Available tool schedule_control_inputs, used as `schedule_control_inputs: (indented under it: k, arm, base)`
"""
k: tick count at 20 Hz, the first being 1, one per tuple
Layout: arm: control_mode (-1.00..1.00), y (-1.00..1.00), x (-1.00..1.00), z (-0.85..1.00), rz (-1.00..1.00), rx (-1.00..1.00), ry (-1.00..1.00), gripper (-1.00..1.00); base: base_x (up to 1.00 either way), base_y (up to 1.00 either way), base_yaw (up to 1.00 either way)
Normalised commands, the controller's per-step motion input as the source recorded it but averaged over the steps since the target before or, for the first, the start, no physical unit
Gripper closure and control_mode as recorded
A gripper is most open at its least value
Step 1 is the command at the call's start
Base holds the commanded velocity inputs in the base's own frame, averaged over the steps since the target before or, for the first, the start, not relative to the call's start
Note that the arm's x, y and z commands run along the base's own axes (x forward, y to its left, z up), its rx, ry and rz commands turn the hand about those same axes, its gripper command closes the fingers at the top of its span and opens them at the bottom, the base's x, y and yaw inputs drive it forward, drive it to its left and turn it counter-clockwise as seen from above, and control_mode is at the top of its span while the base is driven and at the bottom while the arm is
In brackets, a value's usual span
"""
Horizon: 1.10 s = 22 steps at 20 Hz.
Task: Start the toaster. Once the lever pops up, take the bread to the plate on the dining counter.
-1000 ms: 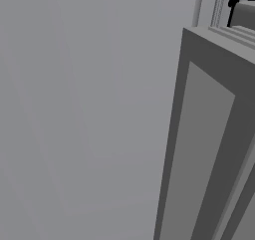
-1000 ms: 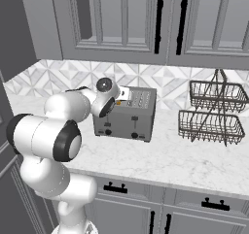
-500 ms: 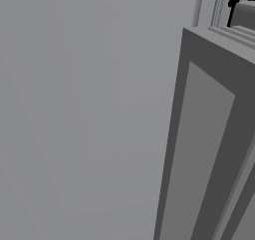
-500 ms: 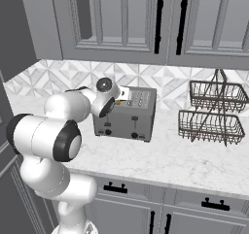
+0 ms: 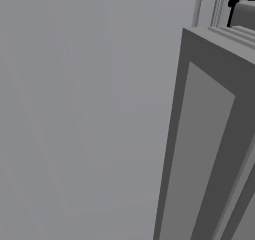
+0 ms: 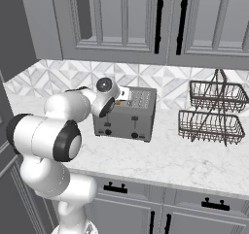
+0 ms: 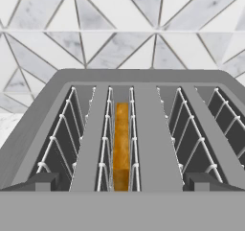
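Left base view, left to right: a plain grey wall surface point(image 5: 84, 114) is seen at close range; to its right a grey panelled cabinet side point(image 5: 209, 149) is shown edge-on, with a black handle point(image 5: 235, 0) partly visible at the upper right corner.

Right base view, left to right: the white arm point(image 6: 53, 141) with dark joints is raised from the lower left and is bent toward the toaster point(image 6: 127, 114). The hand point(image 6: 119, 96) is placed over the toaster's left end; its fingers are largely hidden behind the wrist here. The grey toaster is stood on the white marble-look counter point(image 6: 160, 160), against the tiled backsplash point(image 6: 165, 82). Well to the right, apart from the toaster, a two-tier wire basket point(image 6: 213, 112) is stood on the same counter. Grey upper cabinets point(image 6: 146, 19) with black handles are hung above; drawers point(image 6: 146, 199) are fitted below.

Hand view: the toaster top is looked down upon. Wire-lined slots are laid side by side; in the left-centre slot the bread point(image 7: 121, 144) is sat upright and low, golden-brown, only its top edge showing. The two dark fingertips point(image 7: 42, 181) are set far apart at the lower corners, so the hand is spread wide, apparently with nothing between them.
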Motion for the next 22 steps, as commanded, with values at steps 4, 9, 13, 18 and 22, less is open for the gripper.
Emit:
schedule_control_inputs:
  k: [4,9,13,18,22]
  arm:
    - [-1.00,0.00,0.00,0.00,0.00,0.00,0.00,-1.00]
    - [-1.00,0.00,0.00,0.00,0.00,0.00,0.00,-1.00]
    - [-1.00,0.00,0.00,0.00,0.00,0.00,0.00,-1.00]
    - [-1.00,0.00,0.00,0.00,0.00,0.00,0.00,-1.00]
    - [-1.00,0.00,0.00,0.00,0.00,0.00,0.00,-1.00]
  base:
    - [0.00,0.00,0.00]
    - [0.00,0.00,0.00]
    - [0.00,0.00,0.00]
    - [0.00,0.00,0.00]
    - [0.00,0.00,0.00]
